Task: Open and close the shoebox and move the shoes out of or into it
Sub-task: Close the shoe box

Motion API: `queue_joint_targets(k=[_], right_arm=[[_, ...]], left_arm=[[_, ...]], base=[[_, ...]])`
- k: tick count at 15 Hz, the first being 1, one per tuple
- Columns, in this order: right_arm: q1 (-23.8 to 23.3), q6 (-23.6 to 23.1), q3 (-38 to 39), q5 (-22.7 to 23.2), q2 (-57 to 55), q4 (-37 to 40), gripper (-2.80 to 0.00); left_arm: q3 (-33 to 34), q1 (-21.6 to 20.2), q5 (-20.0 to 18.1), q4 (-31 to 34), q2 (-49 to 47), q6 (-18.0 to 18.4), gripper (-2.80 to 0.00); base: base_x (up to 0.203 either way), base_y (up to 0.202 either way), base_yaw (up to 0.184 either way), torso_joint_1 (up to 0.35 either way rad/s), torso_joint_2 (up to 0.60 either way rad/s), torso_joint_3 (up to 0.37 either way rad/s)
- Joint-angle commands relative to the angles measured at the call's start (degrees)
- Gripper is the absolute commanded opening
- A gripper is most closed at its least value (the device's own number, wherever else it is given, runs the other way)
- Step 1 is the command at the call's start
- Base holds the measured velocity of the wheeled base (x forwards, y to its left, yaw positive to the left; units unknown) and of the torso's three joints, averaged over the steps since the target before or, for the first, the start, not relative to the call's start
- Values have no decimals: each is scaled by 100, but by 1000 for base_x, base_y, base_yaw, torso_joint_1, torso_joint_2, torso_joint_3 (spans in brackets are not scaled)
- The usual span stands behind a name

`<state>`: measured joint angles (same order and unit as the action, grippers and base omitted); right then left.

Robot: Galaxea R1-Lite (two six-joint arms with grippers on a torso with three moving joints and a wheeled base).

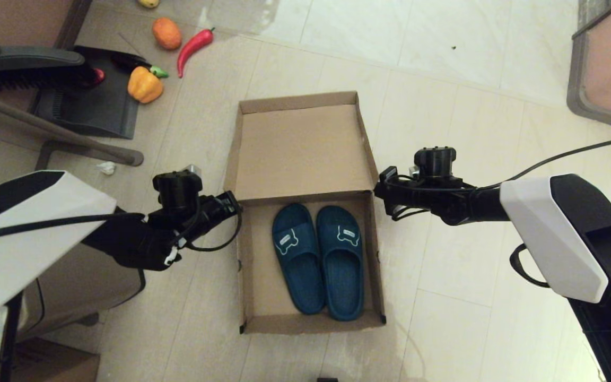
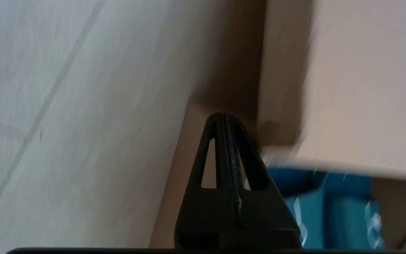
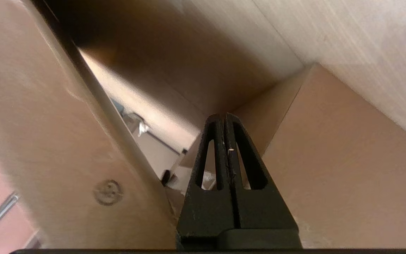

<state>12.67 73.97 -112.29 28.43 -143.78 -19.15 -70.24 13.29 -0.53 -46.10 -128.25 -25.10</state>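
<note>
The brown cardboard shoebox (image 1: 311,322) lies open on the tiled floor, its hinged lid (image 1: 303,151) tipped back on the far side. The two dark teal slippers (image 1: 316,260) lie side by side inside, each with a white bear outline on its strap; they show blue in the left wrist view (image 2: 333,215). My left gripper (image 1: 234,201) (image 2: 222,114) is shut on nothing just outside the box's left wall, near the hinge. My right gripper (image 1: 380,188) (image 3: 225,115) is also shut and empty at the right wall (image 3: 330,158), beside the lid's edge (image 3: 48,123).
A black dustpan (image 1: 93,106) and brush (image 1: 24,69) lie at the far left with a yellow pepper (image 1: 145,85), an orange (image 1: 166,33) and a red chilli (image 1: 193,48). A brown bin (image 1: 72,286) stands under my left arm. Furniture (image 1: 608,69) fills the far right corner.
</note>
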Motion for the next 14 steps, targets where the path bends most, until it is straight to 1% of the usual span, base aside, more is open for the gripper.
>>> queue_joint_targets(k=[1,4,7,11,14], right_arm=[[25,38,23,23,-10,13,-280],[28,2,203,7,152,261,-280],[33,-43,741,-4,416,256,-280],[29,-110,1717,-37,881,194,-280],[27,-423,2779,-40,1252,-79,-280]], left_arm=[[246,62,8,-51,-5,-13,-280],[678,166,26,-230,35,-4,-280],[1198,315,49,-533,84,-4,-280],[2080,483,247,-1068,347,-4,-280],[2666,507,328,-1499,458,-2,-280]], base=[[0,0,0,0,0,0],[0,0,0,0,0,0],[0,0,0,0,0,0],[0,0,0,0,0,0],[0,0,0,0,0,0]])
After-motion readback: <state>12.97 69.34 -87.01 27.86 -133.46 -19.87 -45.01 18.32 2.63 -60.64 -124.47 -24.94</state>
